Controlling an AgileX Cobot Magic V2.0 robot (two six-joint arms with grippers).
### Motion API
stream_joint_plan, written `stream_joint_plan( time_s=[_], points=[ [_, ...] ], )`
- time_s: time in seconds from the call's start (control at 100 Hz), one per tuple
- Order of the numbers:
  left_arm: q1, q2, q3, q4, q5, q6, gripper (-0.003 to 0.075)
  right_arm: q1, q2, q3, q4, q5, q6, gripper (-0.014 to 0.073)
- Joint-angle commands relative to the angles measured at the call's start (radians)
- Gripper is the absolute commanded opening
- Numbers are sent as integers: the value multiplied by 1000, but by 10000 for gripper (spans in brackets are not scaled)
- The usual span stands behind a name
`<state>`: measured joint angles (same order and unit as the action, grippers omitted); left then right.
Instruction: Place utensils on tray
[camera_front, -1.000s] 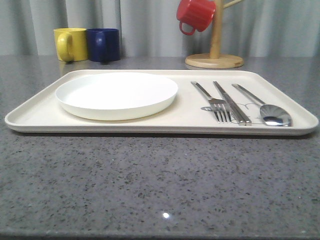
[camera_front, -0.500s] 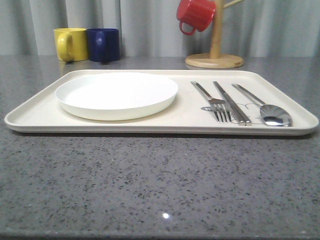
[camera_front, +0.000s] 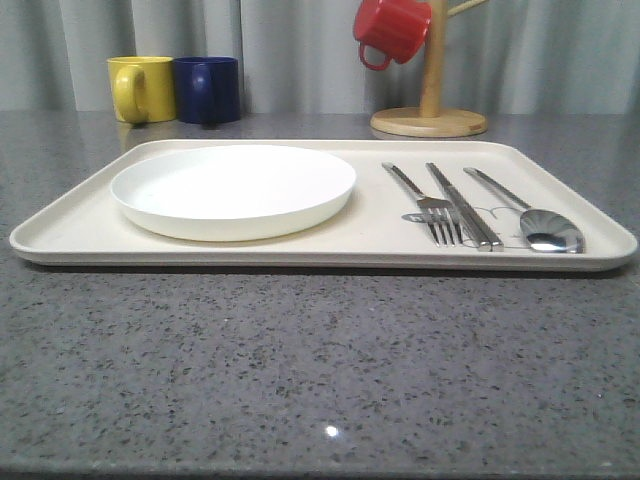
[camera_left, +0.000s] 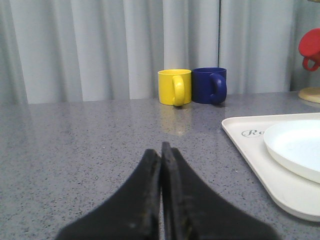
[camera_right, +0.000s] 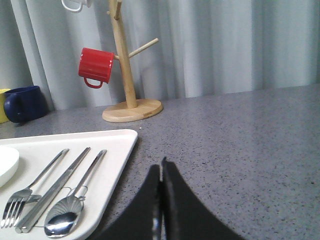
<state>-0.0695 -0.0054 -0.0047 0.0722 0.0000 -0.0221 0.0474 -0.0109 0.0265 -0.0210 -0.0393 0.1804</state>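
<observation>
A silver fork (camera_front: 428, 203), knife (camera_front: 462, 204) and spoon (camera_front: 528, 215) lie side by side on the right part of the cream tray (camera_front: 75, 228). The right wrist view shows them too: fork (camera_right: 31, 187), knife (camera_right: 54, 188) and spoon (camera_right: 75, 200) on the tray (camera_right: 117, 152). My right gripper (camera_right: 161, 169) is shut with nothing in it, over the grey counter just off that end of the tray. My left gripper (camera_left: 160, 150) is shut and empty over the counter beside the tray's (camera_left: 255, 162) other end.
A round white plate (camera_front: 233, 187) sits on the tray's left half. Behind the tray stand a yellow mug (camera_front: 141, 88) and a blue mug (camera_front: 208, 88). A wooden mug tree (camera_front: 430, 95) with a red mug (camera_front: 391, 29) stands at the back right.
</observation>
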Motion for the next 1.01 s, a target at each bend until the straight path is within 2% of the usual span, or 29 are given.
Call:
stream_joint_plan(
  time_s=[0.0,1.0],
  points=[
    [3,-33,27,3,-96,-26,-18,-5,-21,-17,-2,-86,-10,-68],
    [3,-33,43,1,-107,-31,-18,-5,-21,-17,-2,-86,-10,-68]
  ],
)
